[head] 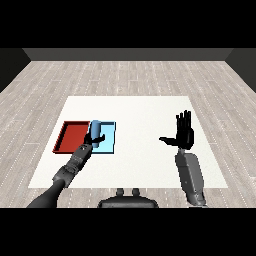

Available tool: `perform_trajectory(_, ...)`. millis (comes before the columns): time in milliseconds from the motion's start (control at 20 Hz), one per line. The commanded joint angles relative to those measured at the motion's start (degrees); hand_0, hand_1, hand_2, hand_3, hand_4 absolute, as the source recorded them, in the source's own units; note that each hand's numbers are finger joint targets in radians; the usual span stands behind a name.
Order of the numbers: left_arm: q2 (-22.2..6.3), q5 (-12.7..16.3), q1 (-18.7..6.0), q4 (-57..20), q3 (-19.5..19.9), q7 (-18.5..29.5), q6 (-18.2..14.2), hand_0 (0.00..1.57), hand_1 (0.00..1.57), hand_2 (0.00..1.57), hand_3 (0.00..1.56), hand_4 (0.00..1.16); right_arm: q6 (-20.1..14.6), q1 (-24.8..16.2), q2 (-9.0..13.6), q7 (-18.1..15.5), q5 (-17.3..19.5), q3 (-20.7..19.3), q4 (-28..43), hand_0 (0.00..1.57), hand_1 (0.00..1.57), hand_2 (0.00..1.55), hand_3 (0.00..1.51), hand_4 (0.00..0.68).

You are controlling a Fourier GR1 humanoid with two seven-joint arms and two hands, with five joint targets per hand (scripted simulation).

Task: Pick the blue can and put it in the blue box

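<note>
While the left hand (95, 138) is curling its black fingers round the blue can (95, 128), that can is standing upright over the left edge of the light blue tray (111, 144), right by the seam where it is meeting the red tray (70, 136). Whether the can's base is touching the tray floor or hanging just above it, the view is not showing (the hand is covering the lower part). The left forearm (75, 162) is reaching in from the near left corner, slanting far and right toward the trays. Over on the right side of the white table (145, 110), the right hand (184, 132) is standing well apart from both trays, palm open, fingers pointing straight toward the far side and thumb sticking out to the left, holding nothing at all. Its grey forearm (189, 172) is rising from the near right edge.
</note>
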State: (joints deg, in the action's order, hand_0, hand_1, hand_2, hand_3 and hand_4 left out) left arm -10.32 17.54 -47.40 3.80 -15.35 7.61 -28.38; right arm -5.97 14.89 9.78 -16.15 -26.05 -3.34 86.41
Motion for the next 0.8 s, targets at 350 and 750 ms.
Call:
perform_trajectory(350,-0.9,-6.4,-1.3,-3.7,-4.5,-3.7,-2.8,0.0,0.0,0.0,0.0,0.0,2.4,-1.2,-2.0,-2.6,0.4,1.6,-0.4,0.0,0.0,0.0,0.0,0.0)
perform_trajectory(750,0.2,0.6,1.5,3.9,4.2,12.4,-12.6,0.0,0.0,0.0,0.0,0.0,3.2,-1.4,-2.7,-3.6,0.2,1.4,-0.4,0.0,0.0,0.0,0.0,0.0)
